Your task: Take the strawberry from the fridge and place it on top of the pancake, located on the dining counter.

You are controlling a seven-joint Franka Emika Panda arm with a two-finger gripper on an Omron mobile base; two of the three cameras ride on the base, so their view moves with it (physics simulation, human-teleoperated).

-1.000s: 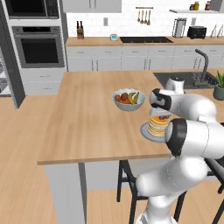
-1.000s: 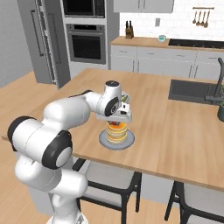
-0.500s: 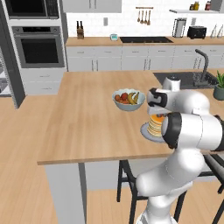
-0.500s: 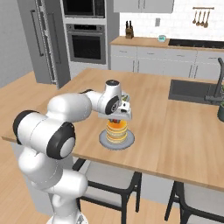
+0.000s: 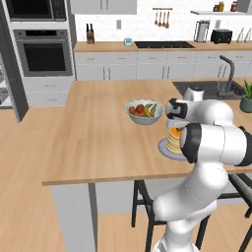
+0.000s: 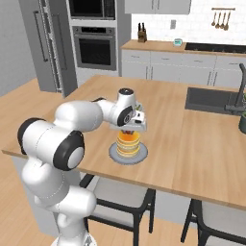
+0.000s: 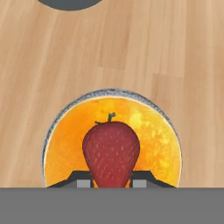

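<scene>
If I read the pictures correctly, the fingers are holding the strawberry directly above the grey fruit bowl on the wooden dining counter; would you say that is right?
Not quite. The strawberry, held between the fingers, hangs above the pancake on its grey plate, not above the fruit bowl, which stands beside it on the dining counter. The hand view shows the golden pancake right behind the berry.

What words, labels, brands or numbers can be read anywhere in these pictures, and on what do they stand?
None: no readable text shows in any view.
The wall oven and the toaster carry no legible marking.
The strawberry, pancake, plate and fruit bowl bear no labels.
</scene>
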